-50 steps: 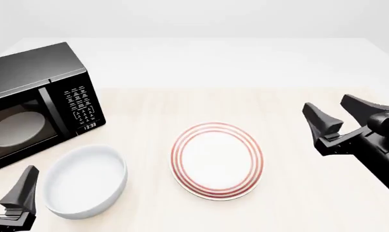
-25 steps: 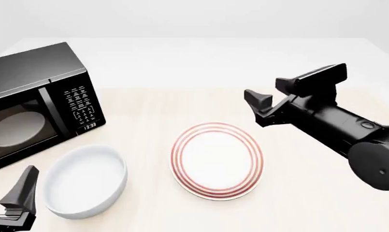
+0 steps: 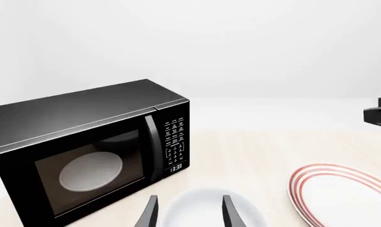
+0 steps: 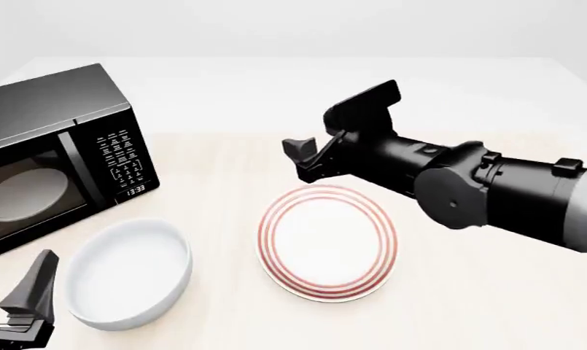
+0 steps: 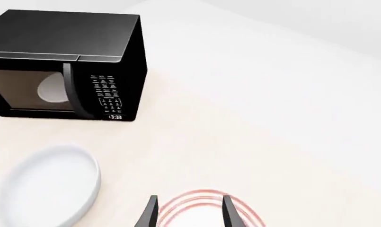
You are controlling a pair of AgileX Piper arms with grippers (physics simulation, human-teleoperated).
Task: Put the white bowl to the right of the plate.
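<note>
Now the right tool (image 4: 311, 157), fingers apart and empty, has swung leftward across the bench to hover beyond the plate (image 4: 328, 242), heading for the bowl (image 4: 127, 273). That bowl sits untouched near the front-left corner beside the left tool (image 4: 30, 292), also parted and idle.

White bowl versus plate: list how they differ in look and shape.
The white bowl is plain and unmarked; the plate carries concentric red rings around its rim. The white bowl is deep with raised walls; the plate is flat. The white bowl sits nearer the microwave, left of the plate. Both are round, white, and empty.
</note>
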